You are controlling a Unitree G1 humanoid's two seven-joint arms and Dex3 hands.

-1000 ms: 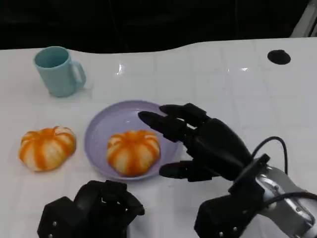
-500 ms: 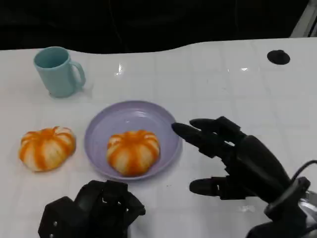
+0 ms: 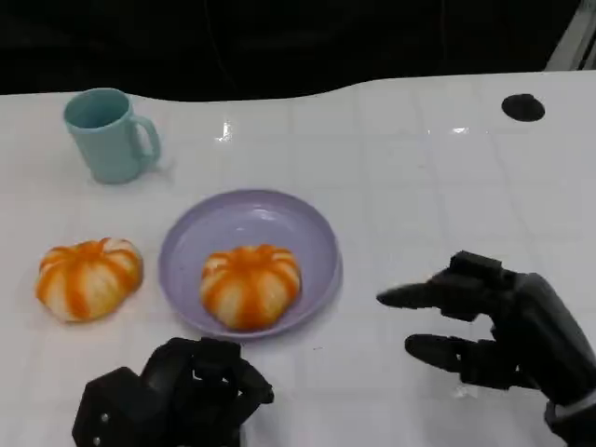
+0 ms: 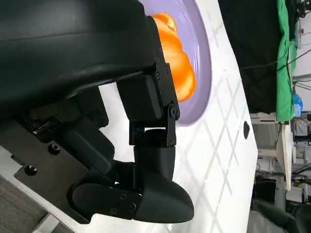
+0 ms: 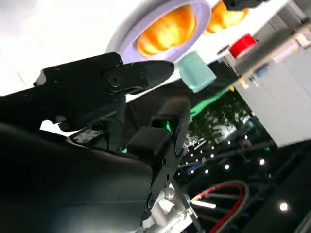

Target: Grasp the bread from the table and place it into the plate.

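Orange bread [image 3: 250, 285] lies in the purple plate [image 3: 317, 233]; right hand [image 3: 507, 326] fingers spread, empty; left hand [image 3: 172, 396] curled closed.

Counter [image 3: 419, 158]: smooth, glossy white surface with faint grid lines. Plate [image 3: 186, 247]: matt lilac, plastic-like. Bread [image 3: 250, 284]: smooth orange-and-white glazed crust. Mug [image 3: 109, 133] at 10 o'clock: matt pale-blue plastic. Right hand [image 3: 503, 326]: matt black plastic shell.
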